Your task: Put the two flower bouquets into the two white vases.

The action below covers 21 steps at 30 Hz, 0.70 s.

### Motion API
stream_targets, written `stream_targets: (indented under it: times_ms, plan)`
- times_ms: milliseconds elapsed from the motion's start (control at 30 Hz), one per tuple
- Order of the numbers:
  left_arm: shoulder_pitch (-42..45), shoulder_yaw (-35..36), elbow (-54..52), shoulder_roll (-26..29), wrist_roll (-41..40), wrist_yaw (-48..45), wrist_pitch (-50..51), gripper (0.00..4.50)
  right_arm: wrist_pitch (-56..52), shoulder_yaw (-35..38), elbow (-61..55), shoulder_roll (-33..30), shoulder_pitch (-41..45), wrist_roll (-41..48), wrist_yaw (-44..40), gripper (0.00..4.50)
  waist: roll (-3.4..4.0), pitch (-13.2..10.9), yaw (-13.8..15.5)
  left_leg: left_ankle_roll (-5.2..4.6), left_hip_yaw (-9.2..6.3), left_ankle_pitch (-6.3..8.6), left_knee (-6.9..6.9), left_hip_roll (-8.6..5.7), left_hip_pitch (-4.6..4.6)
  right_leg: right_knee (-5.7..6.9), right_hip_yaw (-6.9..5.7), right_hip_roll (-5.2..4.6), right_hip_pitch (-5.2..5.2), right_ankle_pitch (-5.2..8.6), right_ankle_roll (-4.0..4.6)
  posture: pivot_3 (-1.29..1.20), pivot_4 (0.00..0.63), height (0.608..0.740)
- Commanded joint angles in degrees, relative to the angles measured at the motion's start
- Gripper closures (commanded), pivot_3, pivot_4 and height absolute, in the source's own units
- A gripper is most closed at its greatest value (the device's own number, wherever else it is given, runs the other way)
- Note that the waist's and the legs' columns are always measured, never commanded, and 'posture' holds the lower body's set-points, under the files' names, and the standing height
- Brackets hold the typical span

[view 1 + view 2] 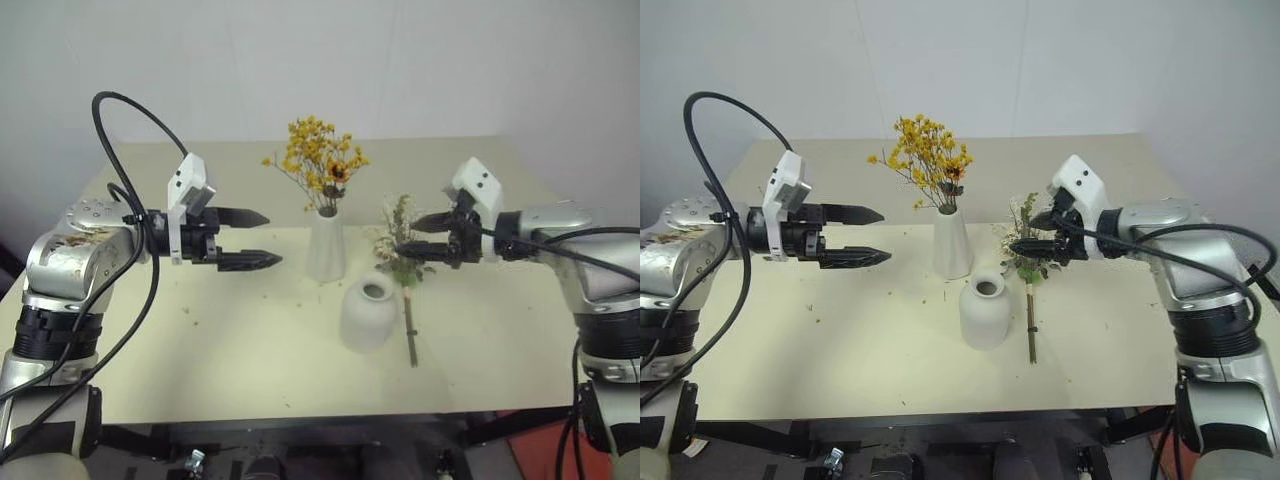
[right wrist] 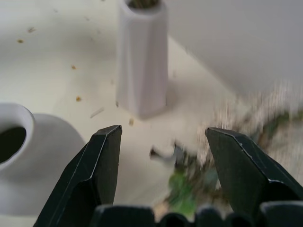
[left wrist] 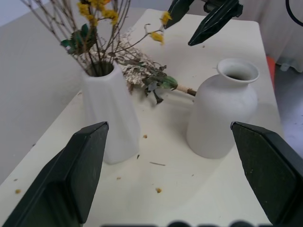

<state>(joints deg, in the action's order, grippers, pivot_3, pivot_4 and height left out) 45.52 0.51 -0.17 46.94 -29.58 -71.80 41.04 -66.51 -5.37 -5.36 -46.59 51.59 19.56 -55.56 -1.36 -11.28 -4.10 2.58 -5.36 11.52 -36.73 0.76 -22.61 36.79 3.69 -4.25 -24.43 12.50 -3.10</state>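
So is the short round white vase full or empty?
Empty: the short round white vase shows a dark open mouth, no stems inside.

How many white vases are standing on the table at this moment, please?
2: the tall vase holding the yellow bouquet stands mid-table; the squat vase, empty, stands just in front of it, right.

Lighting's soft and even from overhead, no glare, just faint shadows under the squat rounded white ceramic vase point(image 1: 368, 314) on the pale cream table point(image 1: 250, 370). Right wrist view is smeared: the leafy green-and-white bouquet point(image 2: 227, 156) is pure blur.
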Motion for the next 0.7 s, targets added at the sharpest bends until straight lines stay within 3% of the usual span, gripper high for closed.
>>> stream_targets:
  times_ms: [33,167,367,700]
  plan:
    - [2.37,-0.22,-0.36,-0.76,-0.5,-0.8,-1.83,0.0,-17.64,-3.26,0.17,-1.92,6.99,2.33,2.39,1.1,0.0,0.0,0.06,0.0,0.0,0.0,0.0,0.0,0.0,0.01,0.0,0.0,-0.02,0.0,0.01,0.0,0.15,0.74]
    - [3.27,-0.87,0.49,-1.92,-0.43,-1.76,-2.66,0.0,-25.99,-9.01,9.11,-0.8,13.96,5.67,5.24,1.1,0.0,0.0,0.09,0.0,0.0,0.0,0.0,0.0,-0.07,-0.06,-0.01,-0.01,-0.04,0.01,0.02,0.0,0.15,0.74]
    - [4.42,-1.03,1.38,-2.25,-0.38,-3.22,-3.53,0.0,-25.99,-20.54,19.57,0.99,19.11,8.93,8.77,1.1,0.0,0.0,0.08,0.0,0.0,0.0,0.0,-0.01,-0.26,-0.08,-0.03,-0.03,-0.2,0.0,0.02,0.0,0.15,0.74]
    - [3.46,-0.45,-0.1,-2.44,-1.1,-3.09,-2.95,0.0,-25.98,-31.15,32.08,9.82,24.52,5.72,9.48,1.1,0.0,0.0,-0.04,0.0,0.0,0.0,-0.06,-0.02,-0.66,0.2,-0.01,-0.01,-0.75,-0.16,0.27,0.0,0.15,0.74]
